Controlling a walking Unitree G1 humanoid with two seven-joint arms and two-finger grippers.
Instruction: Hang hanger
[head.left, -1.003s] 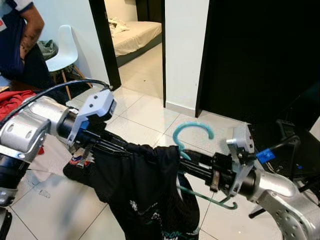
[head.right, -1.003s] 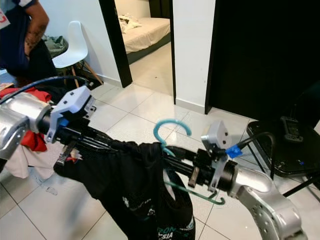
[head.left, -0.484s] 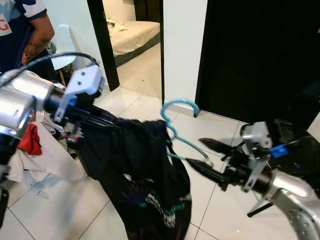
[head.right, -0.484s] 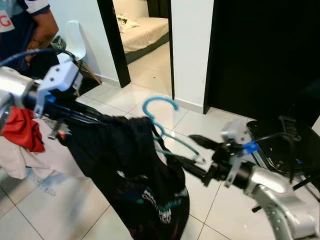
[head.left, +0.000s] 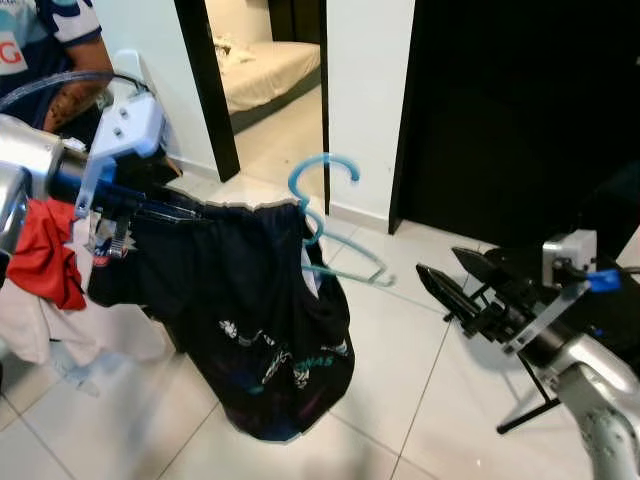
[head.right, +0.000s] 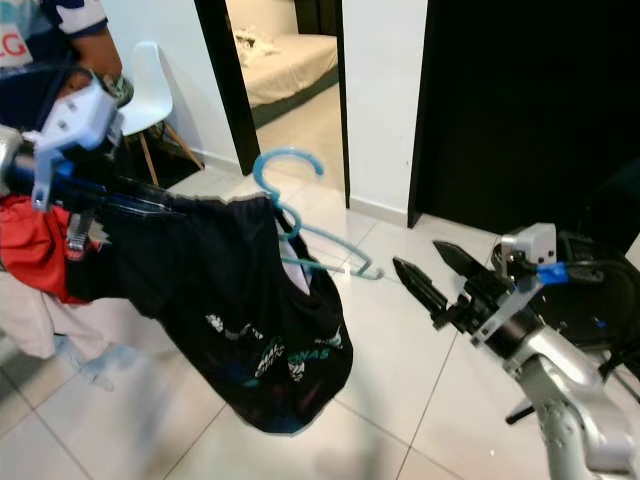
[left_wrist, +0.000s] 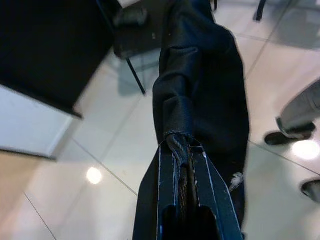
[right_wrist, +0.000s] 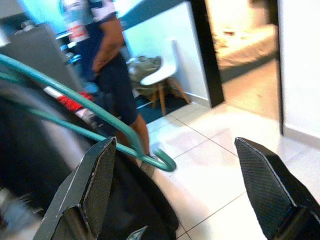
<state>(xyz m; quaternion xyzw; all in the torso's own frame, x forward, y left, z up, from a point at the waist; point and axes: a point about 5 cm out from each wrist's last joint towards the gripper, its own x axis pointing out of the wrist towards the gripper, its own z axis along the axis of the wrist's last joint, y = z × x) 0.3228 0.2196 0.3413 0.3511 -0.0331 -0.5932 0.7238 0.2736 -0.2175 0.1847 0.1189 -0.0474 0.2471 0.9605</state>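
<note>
Black garment (head.left: 255, 310): largest item, a dark shirt with pale lettering, hanging in the air from its upper edge over a white tiled floor (head.left: 400, 400). One end of that edge is pinched in the left gripper (head.left: 150, 205); the other end sits on the hanger.

Dark doorway panel (head.left: 510, 110): behind the scene, to the right of a white wall strip. A second doorway to its left opens onto a bed (head.left: 265, 70).

Person (head.left: 50, 50): far left, in a dark and white shirt, beside a white chair (head.right: 150, 85). Red and white cloths (head.left: 45, 265) lie heaped below the left arm.

Left gripper: raised at the left. In the left wrist view its two fingers (left_wrist: 170, 195) sit close together, clamped on a rolled fold of the garment.

Right gripper (head.left: 462, 282): low at the right, pointing towards the garment. Its fingers (right_wrist: 95, 185) are spread wide, holding nothing. It is apart from the hanger, whose end lies just beyond the fingertips.

Hanger (head.left: 325, 225): teal, smallest item. Its hook stands above the garment's top edge. One arm juts out to the right, bare; the rest is hidden inside the cloth. It hangs in mid-air on the garment, on no rail.
</note>
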